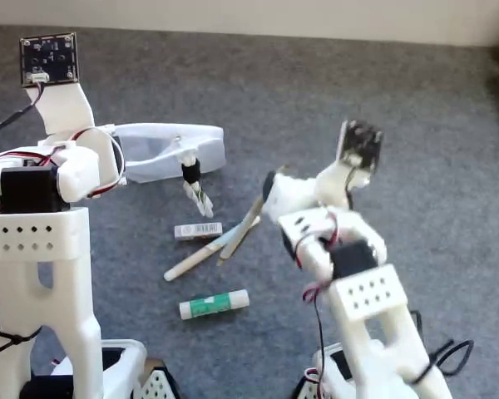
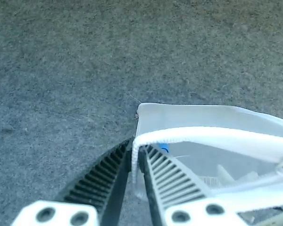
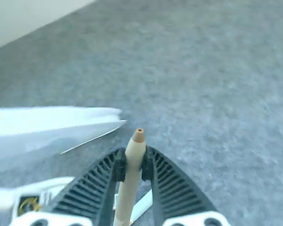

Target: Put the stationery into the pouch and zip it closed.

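The translucent white pouch (image 1: 170,150) lies open at the back left of the grey carpet. My left gripper (image 2: 136,162) is shut on its rim (image 2: 212,136), with items dimly visible inside. My right gripper (image 3: 132,162) is shut on a beige pen (image 3: 133,155), which slants down toward the carpet (image 1: 248,223) right of the pouch mouth (image 3: 47,125). Loose on the carpet lie a small labelled eraser (image 1: 198,230), a cream pen (image 1: 191,261) and a green-and-white glue stick (image 1: 214,304). A black-and-white item (image 1: 195,189) hangs just in front of the pouch.
The left arm's white base (image 1: 41,283) stands at the front left and the right arm's base (image 1: 374,316) at the front right. Open carpet stretches to the right and behind the pouch. A pale wall edge (image 3: 33,19) runs along the back.
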